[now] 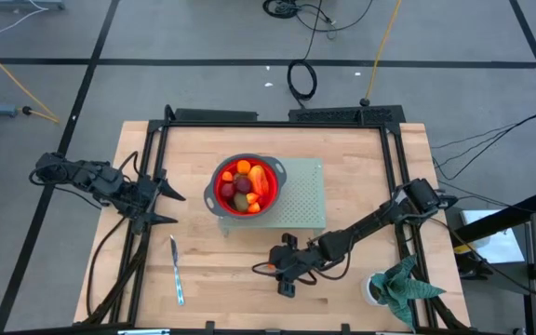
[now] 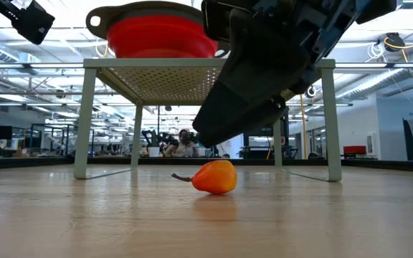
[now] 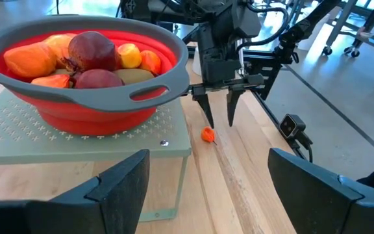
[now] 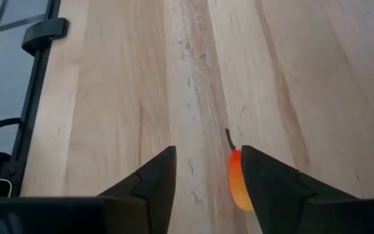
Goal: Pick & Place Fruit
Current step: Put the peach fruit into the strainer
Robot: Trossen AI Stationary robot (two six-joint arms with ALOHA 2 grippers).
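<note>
Right pincer (image 3: 218,107): spread above small orange stemmed fruit (image 2: 214,176) lying on wooden counter (image 2: 84,215); centre both fingers around it, then descend.

A red collapsible colander with a grey rim (image 1: 275,173) sits on a pale green perforated metal stand (image 1: 303,195) at the centre of the light wooden table (image 1: 212,270). A silver knife (image 1: 176,271) lies flat on the wood at about seven o'clock from the stand, well apart from it. A green leafy plant in a white pot (image 1: 399,288) stands near the table's five o'clock corner.
</note>
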